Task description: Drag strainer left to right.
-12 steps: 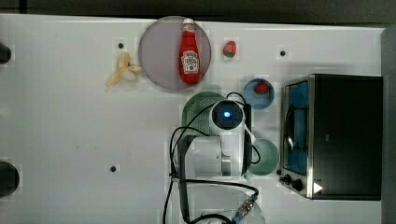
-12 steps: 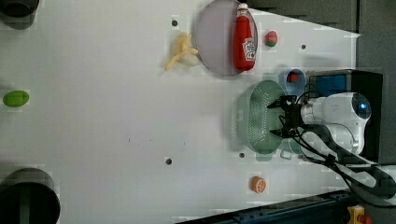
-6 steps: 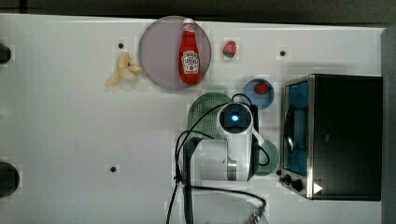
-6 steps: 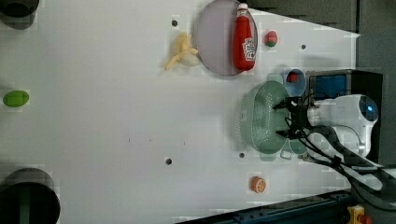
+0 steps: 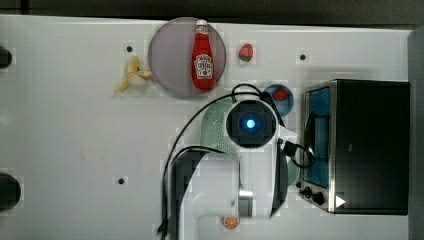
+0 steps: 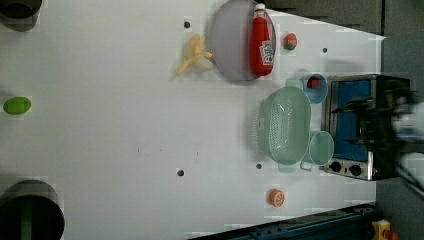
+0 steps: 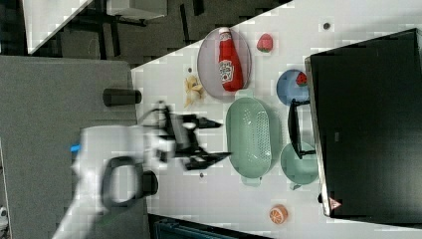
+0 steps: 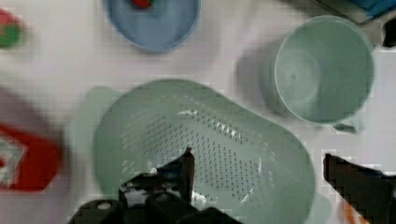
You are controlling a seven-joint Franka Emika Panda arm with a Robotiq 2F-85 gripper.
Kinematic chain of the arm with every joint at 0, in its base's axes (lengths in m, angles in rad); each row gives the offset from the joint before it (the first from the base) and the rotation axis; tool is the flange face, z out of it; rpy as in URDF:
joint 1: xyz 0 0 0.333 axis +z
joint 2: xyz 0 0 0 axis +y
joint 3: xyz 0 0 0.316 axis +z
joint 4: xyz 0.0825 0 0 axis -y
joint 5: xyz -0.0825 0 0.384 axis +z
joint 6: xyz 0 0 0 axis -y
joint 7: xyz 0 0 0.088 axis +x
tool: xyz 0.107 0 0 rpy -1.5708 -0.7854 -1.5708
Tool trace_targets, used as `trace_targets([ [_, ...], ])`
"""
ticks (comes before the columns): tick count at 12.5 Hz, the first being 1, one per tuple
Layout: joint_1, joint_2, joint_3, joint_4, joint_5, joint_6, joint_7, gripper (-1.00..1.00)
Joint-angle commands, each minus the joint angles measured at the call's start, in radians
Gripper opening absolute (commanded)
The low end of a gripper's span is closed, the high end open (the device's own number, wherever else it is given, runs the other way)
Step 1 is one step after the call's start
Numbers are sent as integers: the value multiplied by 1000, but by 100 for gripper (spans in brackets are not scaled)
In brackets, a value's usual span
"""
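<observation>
The strainer (image 6: 285,125) is a pale mint-green oval colander with small holes. It lies on the white table beside the toaster oven (image 6: 360,125). It also shows in the right view (image 7: 249,137) and the wrist view (image 8: 201,140). In the top view the arm's wrist covers most of the strainer (image 5: 214,125). My gripper (image 8: 258,156) is open and hangs well above the strainer, holding nothing. One fingertip (image 8: 188,161) is over the holed inside; the other is beyond the rim. The gripper appears blurred in the left view (image 6: 357,122) and the right view (image 7: 219,140).
A green mug (image 6: 321,148) stands against the strainer's end, and a small blue bowl (image 6: 315,87) holding a red piece stands at the other end. A plate with a ketchup bottle (image 5: 202,55), a banana (image 5: 131,75), a strawberry (image 5: 245,52) and an orange slice (image 5: 230,222) lie around.
The gripper has lifted off the strainer and drifted toward the toaster oven in the left view. Its fingers stay open. The strainer has barely shifted.
</observation>
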Motion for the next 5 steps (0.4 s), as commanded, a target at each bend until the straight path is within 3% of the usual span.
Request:
trace_targets([
  [1, -3, -102, 44, 134, 104, -182, -134, 100],
  [5, -3, -183, 43, 293, 133, -450, -343, 100],
])
